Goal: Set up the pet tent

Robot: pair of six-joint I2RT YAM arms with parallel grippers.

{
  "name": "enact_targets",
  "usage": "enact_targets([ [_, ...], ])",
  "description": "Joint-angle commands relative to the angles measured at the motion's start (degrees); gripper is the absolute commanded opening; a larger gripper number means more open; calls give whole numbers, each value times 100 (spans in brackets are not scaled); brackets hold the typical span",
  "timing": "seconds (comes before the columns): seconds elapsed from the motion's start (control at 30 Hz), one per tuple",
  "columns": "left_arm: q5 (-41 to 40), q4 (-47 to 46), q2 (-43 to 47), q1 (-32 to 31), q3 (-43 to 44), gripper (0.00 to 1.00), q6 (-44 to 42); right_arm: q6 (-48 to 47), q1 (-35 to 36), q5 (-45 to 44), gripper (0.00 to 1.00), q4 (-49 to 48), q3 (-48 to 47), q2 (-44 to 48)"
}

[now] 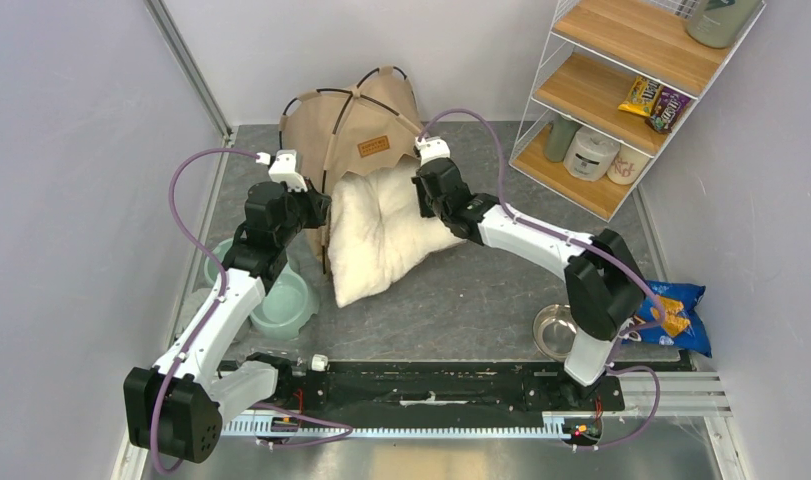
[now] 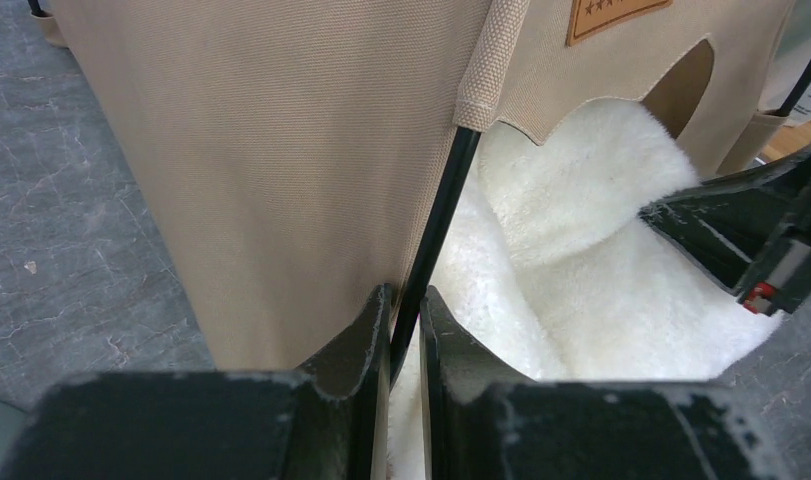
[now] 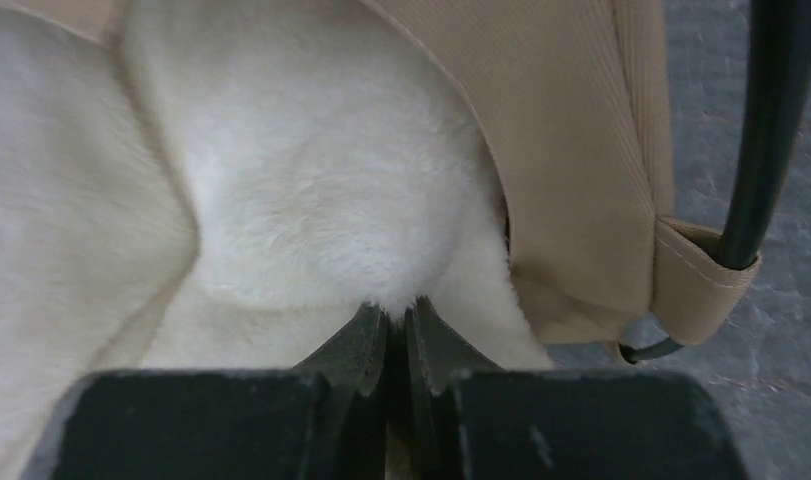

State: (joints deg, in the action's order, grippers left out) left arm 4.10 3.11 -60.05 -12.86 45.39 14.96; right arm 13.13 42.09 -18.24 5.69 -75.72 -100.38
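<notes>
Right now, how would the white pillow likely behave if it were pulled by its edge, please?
Probably floppy: the white pillow folds and sags partly out of the pet tent. Likely squashy, not slippery: its plush bunches between the right fingers.

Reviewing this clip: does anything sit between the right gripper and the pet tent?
Yes. A white pillow lies in the pet tent doorway, and the right gripper is pinching its fur there. The left gripper clamps a tent pole.

Matt woven cloth on the pet tent (image 2: 281, 150), glossy black pole (image 2: 436, 230), fluffy white pillow (image 3: 311, 180), rough table (image 2: 71, 230)
</notes>
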Motion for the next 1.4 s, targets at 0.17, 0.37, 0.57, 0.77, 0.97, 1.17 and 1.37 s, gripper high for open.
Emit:
enact_targets([
  [0.17, -3, -9, 23, -10, 294, 2, 130, 500, 1, -345, 71, 567, -73, 764],
  [0.37, -41, 31, 20, -6, 322, 6, 172, 639, 1, -240, 95, 958, 160, 1632],
  [0.57, -58, 81, 38, -6, 322, 12, 200, 957, 1, -67, 97, 1501, 303, 1690],
  [0.77, -93, 84, 43, -7, 293, 19, 235, 2054, 1, -104, 97, 1348, 630, 1277],
  [0.97, -45, 110, 38, -6, 287, 23, 248, 1956, -8, 268, 84, 217, 435, 332],
  [1.17, 13, 137, 45, -6, 295, 23, 227, 1691, -4, 452, 0, -322, 56, -183],
  [1.37, 47, 116, 23, -7, 304, 23, 235, 690, 133, 295, 0, -1513, 112, -4],
])
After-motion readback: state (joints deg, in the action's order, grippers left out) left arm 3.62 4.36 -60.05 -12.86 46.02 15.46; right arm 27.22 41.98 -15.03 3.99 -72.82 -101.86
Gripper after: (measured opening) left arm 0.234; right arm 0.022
